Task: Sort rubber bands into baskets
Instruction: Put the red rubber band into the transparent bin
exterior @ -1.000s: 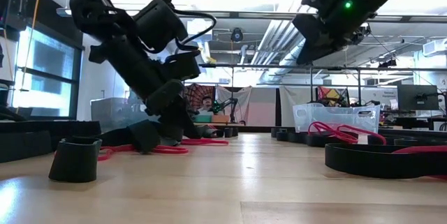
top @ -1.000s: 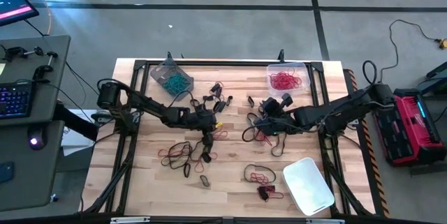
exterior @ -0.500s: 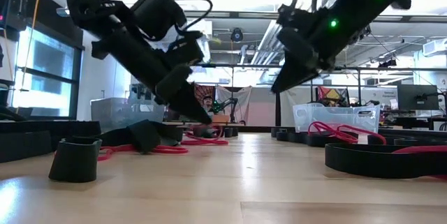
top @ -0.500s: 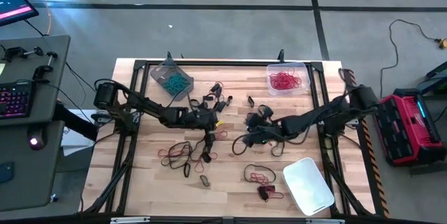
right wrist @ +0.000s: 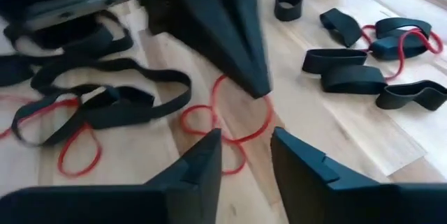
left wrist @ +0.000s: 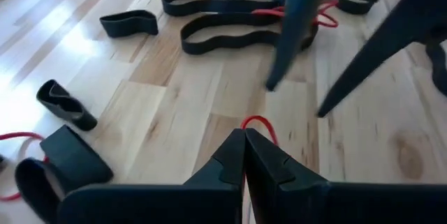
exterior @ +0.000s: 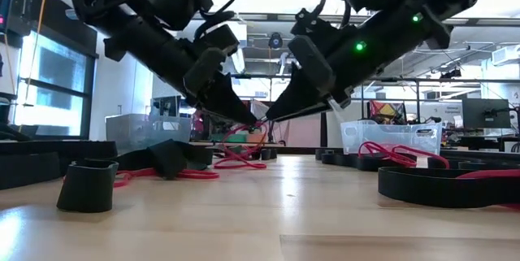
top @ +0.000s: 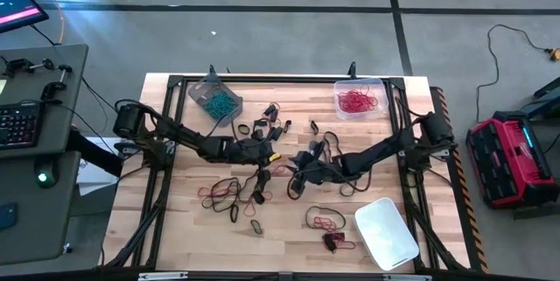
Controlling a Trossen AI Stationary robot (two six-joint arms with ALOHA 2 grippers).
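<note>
The left claw (top: 275, 160), pinched shut on a red rubber band (exterior: 244, 139), holds it just beside the right claw (top: 293, 170), whose jaws stand narrowly parted.

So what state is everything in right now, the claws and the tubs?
Left gripper: shut on a red band, lifted off the table.
Right gripper: open, holding nothing, beside the left one.
Grey tub: holds teal bands.
Clear tub: holds red bands.
White tub: empty.
</note>
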